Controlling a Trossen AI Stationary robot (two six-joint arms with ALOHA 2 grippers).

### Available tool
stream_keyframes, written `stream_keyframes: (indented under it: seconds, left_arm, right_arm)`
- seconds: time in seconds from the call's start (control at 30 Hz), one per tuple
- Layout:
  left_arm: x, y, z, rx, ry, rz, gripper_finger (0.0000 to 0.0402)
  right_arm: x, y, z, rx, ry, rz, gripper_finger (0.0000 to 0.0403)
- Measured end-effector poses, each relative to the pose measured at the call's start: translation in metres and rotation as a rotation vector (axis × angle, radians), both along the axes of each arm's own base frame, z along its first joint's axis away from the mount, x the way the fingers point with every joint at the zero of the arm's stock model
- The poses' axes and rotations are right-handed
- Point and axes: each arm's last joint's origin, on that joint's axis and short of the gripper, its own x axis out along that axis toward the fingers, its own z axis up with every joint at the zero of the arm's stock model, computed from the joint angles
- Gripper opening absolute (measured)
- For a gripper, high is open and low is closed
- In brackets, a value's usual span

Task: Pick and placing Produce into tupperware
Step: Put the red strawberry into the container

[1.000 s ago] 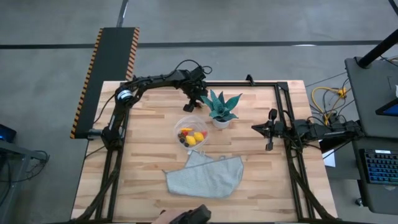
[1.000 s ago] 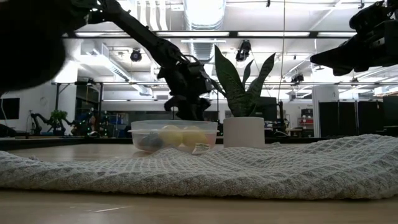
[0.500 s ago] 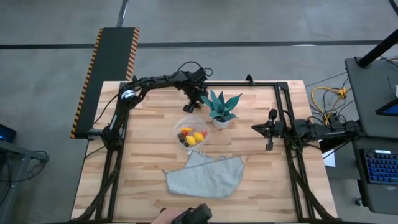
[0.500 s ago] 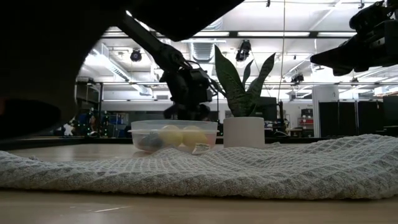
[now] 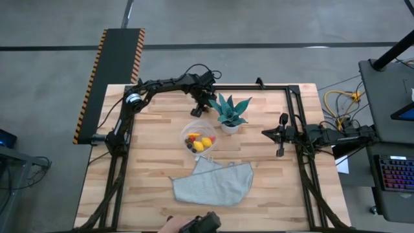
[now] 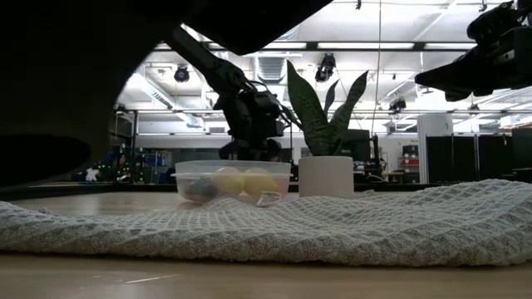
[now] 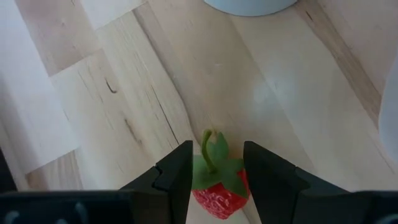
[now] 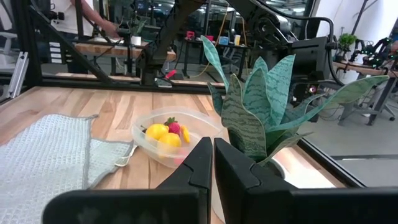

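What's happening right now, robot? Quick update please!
Left gripper closing on a toy strawberry down at the wood, beside the tupperware. Right gripper shut, waiting at the table's right. Potted plant stands close by.

I count one clear tupperware (image 5: 199,137), one potted plant (image 5: 230,112) and one grey cloth (image 5: 214,183) on my table. In the tupperware I make out two yellow lemons (image 8: 163,136) and one red berry (image 8: 173,126); its darker pieces I cannot count. One strawberry (image 7: 217,182) sits between my left fingers.
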Motion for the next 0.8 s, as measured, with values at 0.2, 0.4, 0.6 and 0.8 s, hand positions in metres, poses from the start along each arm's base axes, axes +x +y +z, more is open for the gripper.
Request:
stream_keyframes:
  seconds: [0.2, 0.4, 0.6, 0.8]
  left_arm:
    - [0.0003, 0.001, 0.0, 0.024, 0.006, 0.01, 0.0092]
    - [0.0018, 0.0019, 0.0006, 0.038, -0.008, 0.012, 0.0047]
    - [0.0014, 0.0031, 0.0003, 0.069, 0.007, 0.023, 0.0005]
    - [0.0006, 0.0025, -0.0006, 0.075, 0.018, 0.009, 0.0001]
  right_arm:
    - [0.0, 0.0, 0.0, 0.003, -0.001, 0.0, 0.0009]
    - [0.0, 0.0, 0.0, 0.003, -0.001, 0.0, 0.0009]
    - [0.0, 0.0, 0.0, 0.003, -0.001, 0.0, 0.0009]
    - [0.0, 0.0, 0.0, 0.003, -0.001, 0.0, 0.0009]
